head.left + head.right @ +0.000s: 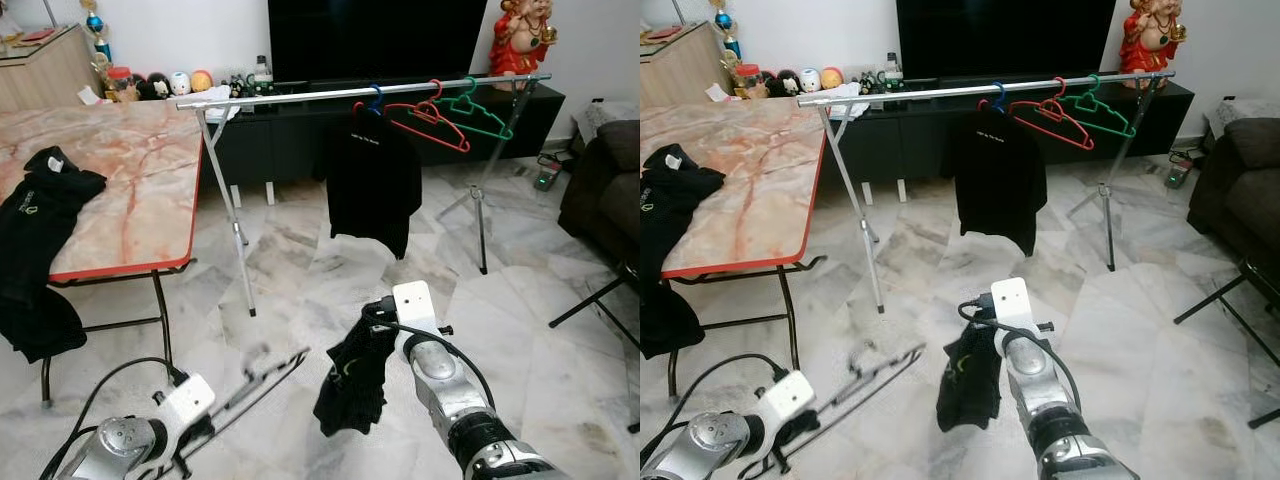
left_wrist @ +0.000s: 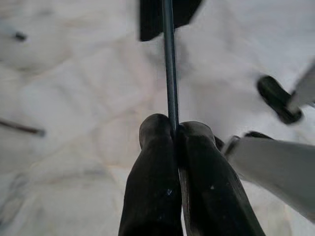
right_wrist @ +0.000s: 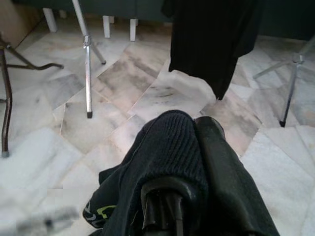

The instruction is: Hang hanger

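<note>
A marble-topped table point(image 1: 130, 190) is standing at the left, with a black garment point(image 1: 35, 250) draping over its edge. A metal clothes rack point(image 1: 360, 92) is spanning the room, carrying a black shirt point(image 1: 375, 180), a red hanger point(image 1: 428, 122) and a green hanger point(image 1: 478, 112). The right gripper point(image 3: 194, 147) is clamping a dark cloth point(image 1: 352, 378) well above the floor. The left gripper point(image 2: 174, 129) is pinching a black hanger point(image 1: 255, 385) high above the floor, left of the cloth.
</note>
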### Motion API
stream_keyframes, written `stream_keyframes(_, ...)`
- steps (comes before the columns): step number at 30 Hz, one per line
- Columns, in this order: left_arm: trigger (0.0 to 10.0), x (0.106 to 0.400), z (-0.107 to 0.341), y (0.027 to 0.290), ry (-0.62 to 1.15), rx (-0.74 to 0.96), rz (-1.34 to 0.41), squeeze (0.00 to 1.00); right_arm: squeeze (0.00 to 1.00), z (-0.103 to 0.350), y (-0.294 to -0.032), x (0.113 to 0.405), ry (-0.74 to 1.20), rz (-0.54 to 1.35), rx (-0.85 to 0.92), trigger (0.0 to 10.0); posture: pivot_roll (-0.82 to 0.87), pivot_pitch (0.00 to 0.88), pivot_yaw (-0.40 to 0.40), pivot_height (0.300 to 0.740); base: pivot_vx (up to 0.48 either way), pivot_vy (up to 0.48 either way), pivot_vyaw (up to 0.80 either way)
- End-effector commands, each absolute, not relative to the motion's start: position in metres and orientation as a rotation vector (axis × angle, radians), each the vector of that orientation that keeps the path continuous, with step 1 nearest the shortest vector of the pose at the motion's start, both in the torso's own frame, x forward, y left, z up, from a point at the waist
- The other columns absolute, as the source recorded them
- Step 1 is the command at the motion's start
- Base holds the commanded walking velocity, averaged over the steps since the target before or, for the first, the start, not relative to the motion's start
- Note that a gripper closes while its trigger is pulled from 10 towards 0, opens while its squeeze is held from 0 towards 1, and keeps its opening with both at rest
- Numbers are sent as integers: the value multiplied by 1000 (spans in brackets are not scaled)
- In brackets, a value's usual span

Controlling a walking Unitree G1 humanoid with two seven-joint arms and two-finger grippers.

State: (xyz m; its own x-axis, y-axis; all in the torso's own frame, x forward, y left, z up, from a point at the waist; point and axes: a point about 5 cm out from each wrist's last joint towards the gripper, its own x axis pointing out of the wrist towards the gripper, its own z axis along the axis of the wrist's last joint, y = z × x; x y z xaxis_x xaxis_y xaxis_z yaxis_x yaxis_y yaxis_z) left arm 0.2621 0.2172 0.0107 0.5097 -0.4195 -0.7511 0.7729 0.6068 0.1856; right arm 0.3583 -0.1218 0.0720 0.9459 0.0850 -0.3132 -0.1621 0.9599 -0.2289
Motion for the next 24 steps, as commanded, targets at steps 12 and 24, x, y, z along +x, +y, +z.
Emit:
stream_keyframes(12,10000,239,41,179,755,486,-1122,0,0,79,-114,364,292,113,-263,10000,126,0,-5,740,0,0,0)
stream_keyframes(24,10000,233,49,163,728,425,-1130,0,0,79,-117,365,304,52,-220,10000,133,0,-9,740,0,0,0)
